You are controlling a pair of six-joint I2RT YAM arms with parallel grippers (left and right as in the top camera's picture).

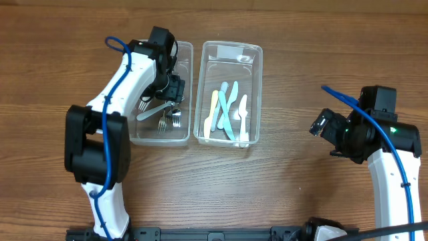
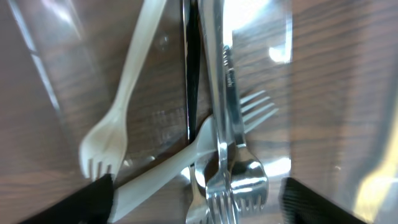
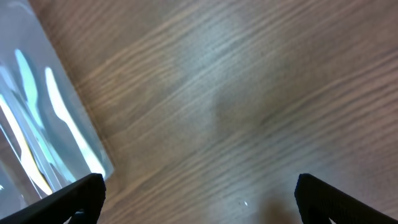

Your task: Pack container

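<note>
Left hand (image 2: 198,200) spread, nearer; metal forks (image 2: 231,155) lie directly below between its fingers (image 2: 87,202), long axes running straight ahead from it.

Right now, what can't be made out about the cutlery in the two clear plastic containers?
- Shiny metal forks: count unclear. The left wrist view is blurred, they overlap, and the bottom edge cuts the tines.
- Left clear plastic container: in the overhead view, the white left arm covers much of it.
- Pastel plastic utensils: types unclear. They are small overhead and blurred in the right wrist view.
</note>
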